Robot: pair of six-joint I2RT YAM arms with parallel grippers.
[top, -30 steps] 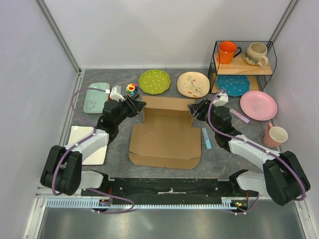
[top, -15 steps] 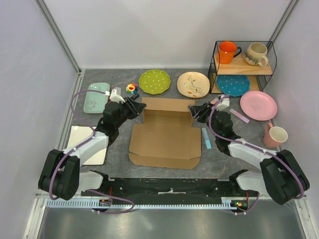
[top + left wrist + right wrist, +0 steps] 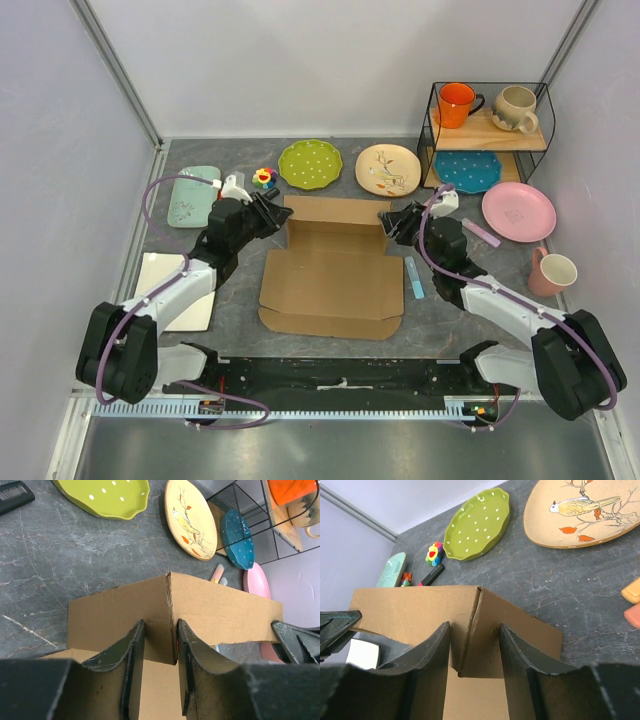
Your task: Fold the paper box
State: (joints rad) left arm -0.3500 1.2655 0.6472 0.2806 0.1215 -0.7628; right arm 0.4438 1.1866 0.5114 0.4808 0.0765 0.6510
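While both grippers pinch box corners:
Left gripper (image 3: pixel 156 652) and right gripper (image 3: pixel 474 652), jaws narrowly parted, each straddle the paper box's (image 3: pixel 335 270) raised wall fold; poses barely changed.

Grey marbled table (image 3: pixel 236 300), plain white walls (image 3: pixel 330 65).

paper box (image 3: pixel 334 268): matt brown corrugated cardboard | table (image 3: pixel 240 290): grey marbled stone look

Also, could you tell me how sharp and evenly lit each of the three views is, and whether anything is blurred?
Top external: even, soft light, no harsh shadows or glare, the paper box sharp. Left wrist: the box corner is crisp, the left gripper dark and slightly soft at the bottom edge. Right wrist: the same, the right gripper near-black up close, the plates behind clear.
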